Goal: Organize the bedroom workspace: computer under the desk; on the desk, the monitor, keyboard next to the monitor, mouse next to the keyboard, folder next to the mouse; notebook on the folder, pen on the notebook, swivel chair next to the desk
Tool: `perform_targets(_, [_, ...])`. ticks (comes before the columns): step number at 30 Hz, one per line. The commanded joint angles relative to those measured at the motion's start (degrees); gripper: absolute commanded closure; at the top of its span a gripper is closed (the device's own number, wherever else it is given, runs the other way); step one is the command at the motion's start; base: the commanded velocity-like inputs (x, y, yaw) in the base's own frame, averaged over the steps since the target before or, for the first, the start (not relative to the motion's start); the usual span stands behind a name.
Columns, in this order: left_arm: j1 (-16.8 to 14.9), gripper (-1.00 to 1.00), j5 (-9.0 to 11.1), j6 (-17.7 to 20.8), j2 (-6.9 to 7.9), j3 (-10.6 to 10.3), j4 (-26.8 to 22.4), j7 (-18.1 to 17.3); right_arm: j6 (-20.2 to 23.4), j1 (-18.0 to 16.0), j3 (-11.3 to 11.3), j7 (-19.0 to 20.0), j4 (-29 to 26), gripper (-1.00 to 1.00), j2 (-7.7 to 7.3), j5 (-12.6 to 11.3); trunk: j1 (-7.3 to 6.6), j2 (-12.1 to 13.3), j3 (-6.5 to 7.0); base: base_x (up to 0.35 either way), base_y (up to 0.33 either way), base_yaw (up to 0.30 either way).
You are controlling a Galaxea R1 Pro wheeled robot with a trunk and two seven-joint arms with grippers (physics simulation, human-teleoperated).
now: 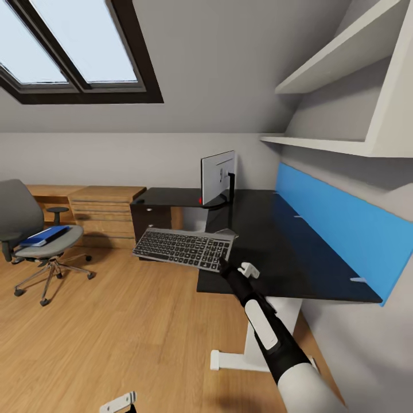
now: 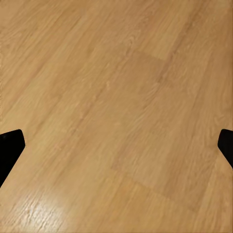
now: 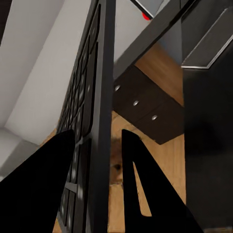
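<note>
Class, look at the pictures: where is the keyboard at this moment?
In the head view the keyboard is held by the right gripper off the desk's near left edge, in front of the monitor.

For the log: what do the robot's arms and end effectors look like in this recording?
The right arm is glossy black with white shell panels and a pale grey upper segment; a small white fitting sits near its wrist. The right end effector has two flat, matte black fingers tapering to blunt tips. The left end effector shows two black finger tips at the frame edges, and a white bracket-like part in the head view. No cables or markings are visible.
</note>
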Motion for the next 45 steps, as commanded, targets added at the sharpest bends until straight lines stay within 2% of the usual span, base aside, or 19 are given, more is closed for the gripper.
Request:
perform_targets(1, [0.00,-1.00,0.14,0.20,0.25,-0.18,0.20,0.37,0.47,0.45,-0.03,1.44,0.02,1.00,0.01,-0.78,0.00,-0.03,-0.05,0.022,0.019,0.000])
perform_targets(4, [0.00,-1.00,0.14,0.11,0.60,-0.18,0.57,0.34,2.09,0.88,-0.08,6.64,0.23,1.00,0.01,-1.03,0.00,-0.03,-0.05,0.141,0.131,0.000])
perform_targets(13, [0.00,-1.00,0.19,0.09,0.67,-0.18,0.65,0.27,2.57,1.95,-0.05,11.10,0.11,1.00,0.01,-0.99,0.00,-0.03,-0.05,0.218,0.213,0.000])
perform_targets(15, [0.00,-1.00,0.19,0.09,0.67,-0.18,0.65,0.25,2.46,2.26,-0.04,14.02,0.05,1.00,0.01,-0.99,0.00,-0.03,-0.05,0.227,0.231,0.000])
perform_targets(22, [0.00,-1.00,0.23,0.09,0.67,-0.18,0.65,0.25,2.64,2.47,-0.04,15.06,0.03,1.00,0.01,-0.99,0.00,-0.03,-0.05,0.227,0.232,0.000])
perform_targets(26, [0.00,-1.00,0.27,0.09,0.67,-0.18,0.69,0.25,2.98,3.74,-0.04,15.11,-0.17,1.00,0.01,-0.99,0.00,-0.03,-0.05,0.227,0.233,0.000])
perform_targets(45, [0.00,-1.00,0.28,0.09,0.67,-0.18,0.74,0.25,2.43,3.87,0.66,14.33,-0.03,1.00,0.01,-1.07,0.00,-0.03,-0.05,0.227,0.235,0.000])
